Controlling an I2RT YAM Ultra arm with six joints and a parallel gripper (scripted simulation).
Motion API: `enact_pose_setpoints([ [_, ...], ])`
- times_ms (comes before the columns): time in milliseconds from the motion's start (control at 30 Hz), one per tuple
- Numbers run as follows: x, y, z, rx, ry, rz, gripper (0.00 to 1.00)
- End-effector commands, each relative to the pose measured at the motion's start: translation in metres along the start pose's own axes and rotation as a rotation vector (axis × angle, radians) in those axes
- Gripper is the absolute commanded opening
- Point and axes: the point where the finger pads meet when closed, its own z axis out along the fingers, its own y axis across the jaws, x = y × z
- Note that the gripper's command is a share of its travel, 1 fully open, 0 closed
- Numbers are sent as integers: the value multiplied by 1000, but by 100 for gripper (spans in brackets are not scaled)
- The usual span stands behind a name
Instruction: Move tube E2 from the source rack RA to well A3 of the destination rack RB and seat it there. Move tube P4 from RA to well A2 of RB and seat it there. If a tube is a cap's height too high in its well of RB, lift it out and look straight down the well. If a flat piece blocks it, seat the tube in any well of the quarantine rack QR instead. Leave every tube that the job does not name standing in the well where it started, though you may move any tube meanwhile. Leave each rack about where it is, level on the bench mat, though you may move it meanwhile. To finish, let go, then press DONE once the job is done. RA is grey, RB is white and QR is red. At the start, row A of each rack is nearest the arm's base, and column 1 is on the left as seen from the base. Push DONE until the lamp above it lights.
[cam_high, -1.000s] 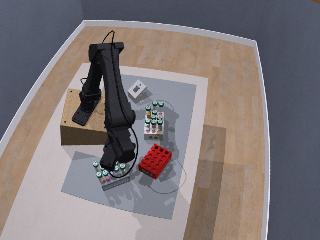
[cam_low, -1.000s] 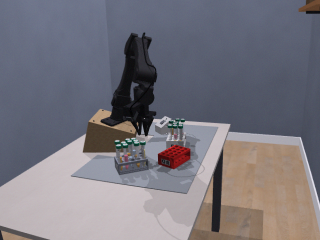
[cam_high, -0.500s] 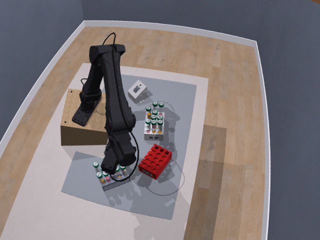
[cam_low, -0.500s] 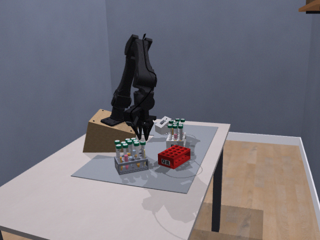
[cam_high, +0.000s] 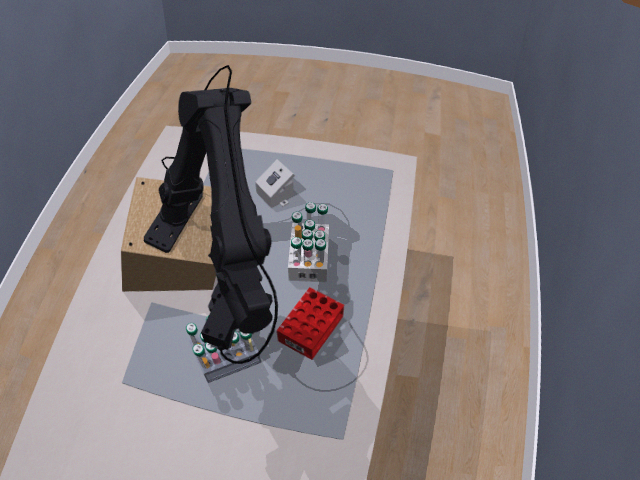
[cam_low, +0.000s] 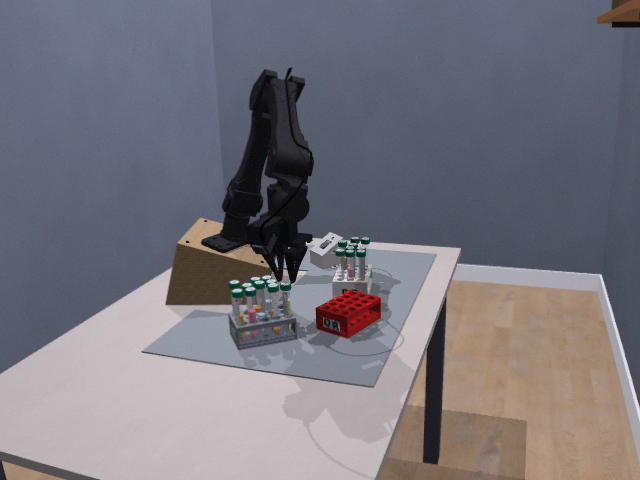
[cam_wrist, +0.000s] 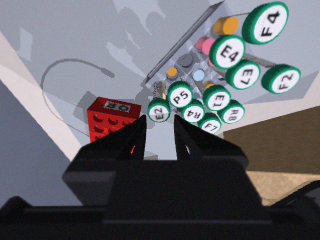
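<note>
My gripper (cam_low: 286, 281) (cam_wrist: 160, 119) is partly open and empty, its fingers pointing down just above the caps at the right end of the grey rack RA (cam_high: 232, 369) (cam_low: 268, 342) (cam_wrist: 187, 43). Tube E2 (cam_wrist: 159, 111) stands in RA, its green cap just beyond the fingertips in the wrist view. I cannot make out a cap reading P4. The white rack RB (cam_high: 292, 273) (cam_low: 336, 285) holds several green-capped tubes; their labels and seating depth are too small to tell. The red rack QR (cam_high: 328, 335) (cam_low: 322, 313) (cam_wrist: 94, 111) shows no tubes. The arm hides part of RA in the top view.
Other capped tubes, such as P5 (cam_wrist: 180, 94) and R4 (cam_wrist: 193, 114), crowd close beside E2. A white button box (cam_high: 267, 186) (cam_low: 321, 255) stands behind RB. The wooden base block (cam_high: 168, 273) (cam_low: 211, 284) is left of the racks. The thin shadow of the arm's cable lies around QR.
</note>
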Motion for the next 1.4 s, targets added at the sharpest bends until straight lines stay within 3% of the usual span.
enact_pose_setpoints([
  [0, 2, 1, -4, -8, -25, -9, 30],
  [233, -3, 6, -7, -20, -38, -10, 30],
  [867, 4, -4, 16, 17, 0, 1, 30],
  [1367, 3, -6, 21, 17, -1, 2, 30],
])
